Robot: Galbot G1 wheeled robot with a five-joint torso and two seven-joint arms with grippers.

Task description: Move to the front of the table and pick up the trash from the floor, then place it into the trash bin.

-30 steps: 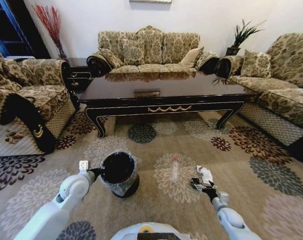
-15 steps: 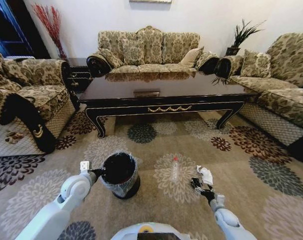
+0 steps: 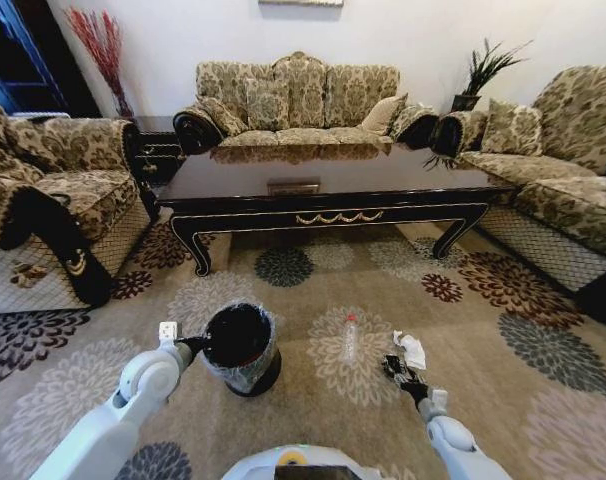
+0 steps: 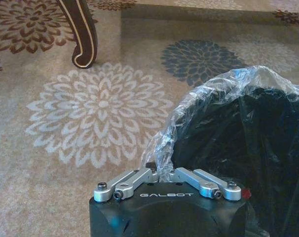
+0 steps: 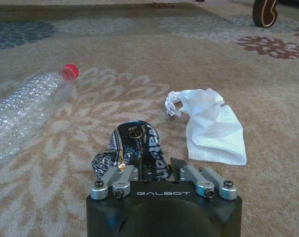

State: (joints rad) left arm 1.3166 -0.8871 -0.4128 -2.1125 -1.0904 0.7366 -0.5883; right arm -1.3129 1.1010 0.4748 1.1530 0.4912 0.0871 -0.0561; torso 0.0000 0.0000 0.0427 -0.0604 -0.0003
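Head view: the left gripper (image 3: 195, 345) grips the bin (image 3: 238, 347) by its rim, and the right gripper (image 3: 401, 372) is low on the carpet (image 3: 313, 415) over a dark wrapper (image 3: 391, 365) — bottle (image 3: 350, 338) and tissue (image 3: 412, 350) lie just beyond it, the table (image 3: 323, 180) far ahead.

Left wrist view: fingers pinched shut on the bag-lined rim (image 4: 199, 94).

Right wrist view: jaws closing on the wrapper (image 5: 132, 148) — tissue (image 5: 211, 126) beside it, bottle (image 5: 26, 111) on the other side.

We see the right end effector (image 3: 401, 374) descending, lower in the head view than a second ago, still sitting over the dark scrap (image 5: 132, 150) on the carpet.
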